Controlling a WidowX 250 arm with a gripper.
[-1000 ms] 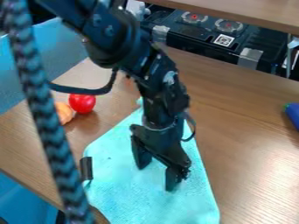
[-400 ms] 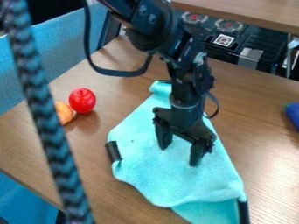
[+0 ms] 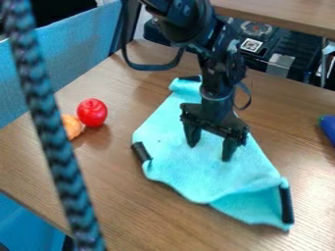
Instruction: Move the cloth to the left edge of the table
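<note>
The black gripper (image 3: 210, 153) hangs over the middle of the turquoise cloth (image 3: 190, 171), its two fingers apart and pointing down at the fabric. Whether the fingertips touch the cloth, I cannot tell. The cloth lies spread at a slant near the middle of the table (image 3: 78, 181), with a folded lower right part. Dark strips show at its left corner, its lower right edge and its top end.
A red round fruit (image 3: 92, 112) and an orange piece (image 3: 71, 126) lie left of the cloth. A blue object (image 3: 328, 128) sits at the right edge. A braided cord (image 3: 49, 127) crosses the left foreground. Black equipment (image 3: 262, 46) stands behind the table.
The cloth has shifted right and up the view together with the gripper above it. Its lower right part now shows a dark strip and a fold. The fruit has stayed put.
</note>
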